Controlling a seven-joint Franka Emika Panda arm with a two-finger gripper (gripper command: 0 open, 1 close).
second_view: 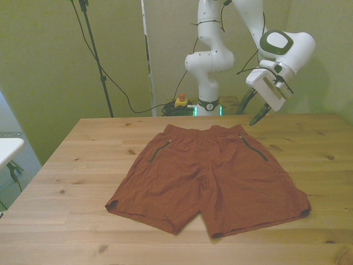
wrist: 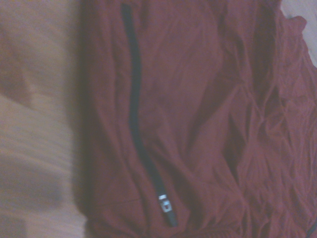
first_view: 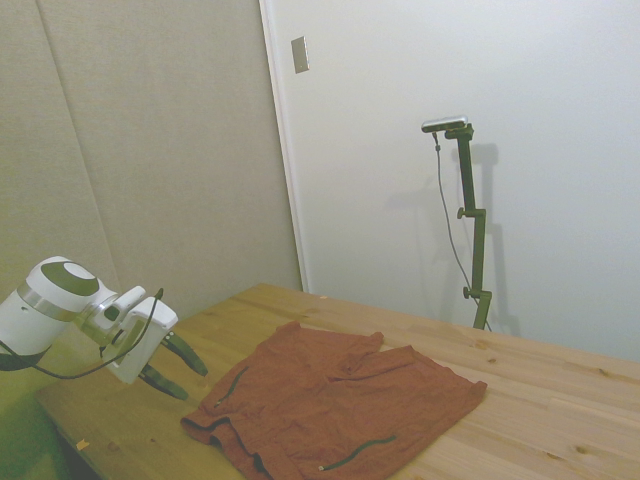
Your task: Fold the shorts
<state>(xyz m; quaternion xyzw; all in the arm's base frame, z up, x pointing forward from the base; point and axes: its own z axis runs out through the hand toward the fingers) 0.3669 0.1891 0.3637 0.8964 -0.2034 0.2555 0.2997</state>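
Note:
The rust-red shorts [second_view: 207, 176] lie spread flat on the wooden table [second_view: 71, 165], waistband toward the far edge and both legs toward the near edge. Dark zippered pocket slits run down each side. In the side view the shorts [first_view: 335, 405] lie near the table's front. My gripper [second_view: 251, 107] hovers above the table just beyond the waistband corner on the front view's right, apart from the cloth, its two dark fingers spread with nothing between them. In the side view the gripper [first_view: 178, 368] hangs left of the shorts. The wrist view shows a blurred zipper slit [wrist: 136, 114].
Bare wood surrounds the shorts on all sides. A white object [second_view: 8, 149] juts in at the front view's left edge, off the table. The arm's base [second_view: 208, 105] stands behind the far edge.

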